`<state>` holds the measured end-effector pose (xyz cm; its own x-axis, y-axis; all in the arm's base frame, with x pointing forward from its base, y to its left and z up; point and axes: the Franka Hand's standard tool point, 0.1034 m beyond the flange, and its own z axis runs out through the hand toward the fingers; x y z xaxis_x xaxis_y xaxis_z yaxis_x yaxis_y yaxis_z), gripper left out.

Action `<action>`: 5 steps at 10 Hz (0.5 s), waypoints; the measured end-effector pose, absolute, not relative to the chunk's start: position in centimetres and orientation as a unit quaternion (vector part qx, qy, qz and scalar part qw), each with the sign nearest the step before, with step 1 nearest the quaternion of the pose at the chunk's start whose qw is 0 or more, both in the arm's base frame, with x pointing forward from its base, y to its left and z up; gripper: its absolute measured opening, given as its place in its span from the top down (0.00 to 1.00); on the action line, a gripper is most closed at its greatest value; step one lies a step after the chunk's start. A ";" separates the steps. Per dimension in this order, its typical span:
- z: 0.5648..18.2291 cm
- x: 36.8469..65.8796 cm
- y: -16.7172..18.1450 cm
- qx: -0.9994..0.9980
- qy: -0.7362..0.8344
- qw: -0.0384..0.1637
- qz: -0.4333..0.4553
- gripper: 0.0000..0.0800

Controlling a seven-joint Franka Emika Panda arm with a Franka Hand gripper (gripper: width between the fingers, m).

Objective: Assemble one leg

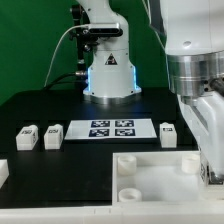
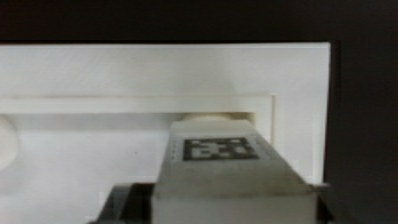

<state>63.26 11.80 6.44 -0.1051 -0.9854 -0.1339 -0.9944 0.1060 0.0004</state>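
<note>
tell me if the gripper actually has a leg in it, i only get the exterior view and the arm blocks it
Observer: Yes. The wrist view shows a leg clamped in the gripper, with its tag facing the camera.
Operator: ok whats under it
Observer: Its round end sits over the white panel, inside the raised rim. I cannot tell whether it touches.
Operator: lined up with a socket?
Observer: It looks so. A rounded hollow, likely a socket, shows right at the leg's end, in the panel's corner.
</note>
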 end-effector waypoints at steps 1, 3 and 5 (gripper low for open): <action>6.4 63.3 11.8 -0.674 0.736 0.050 0.045 0.41; 6.4 63.2 11.9 -0.707 0.704 0.051 0.042 0.26; 6.7 63.3 12.2 -0.783 0.618 0.051 0.034 0.20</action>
